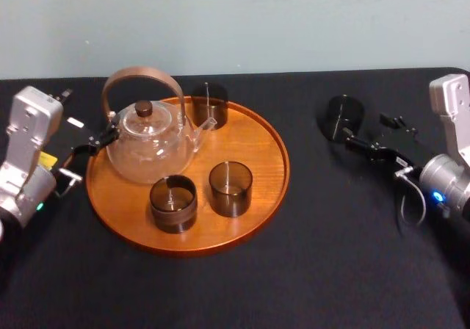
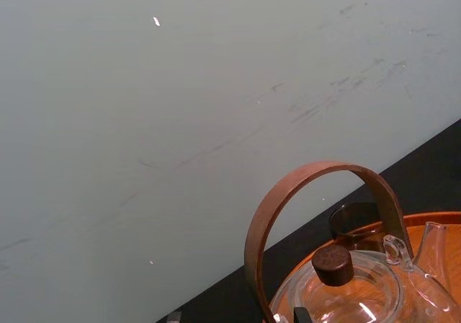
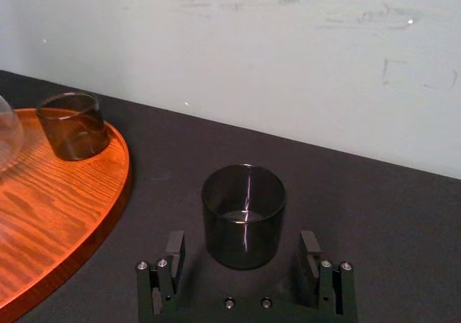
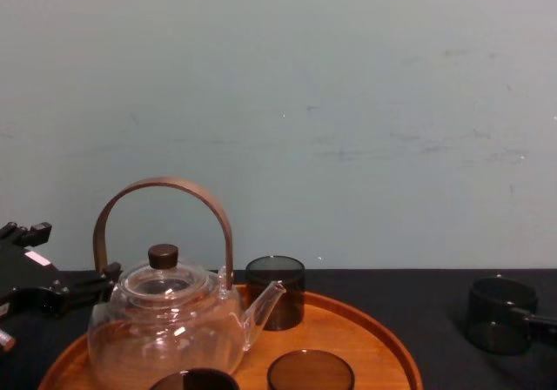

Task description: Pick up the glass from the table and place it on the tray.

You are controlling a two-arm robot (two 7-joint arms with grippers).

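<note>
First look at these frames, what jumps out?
The round wooden tray at centre-left carries a clear glass teapot with a bent wooden handle and three smoked glasses. A fourth smoked glass stands alone on the black table to its right, the open right claw lined up on it, not gripping. The left claw sits by the tray's left rim.

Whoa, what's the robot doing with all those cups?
It's going for the dark glass on the black table, to put it on the round wooden tray. The right gripper has its fingers open on either side of that glass, not squeezing yet. Three more glasses and a clear teapot sit on the tray. The left gripper rests by the tray's left edge, beside the teapot.
</note>
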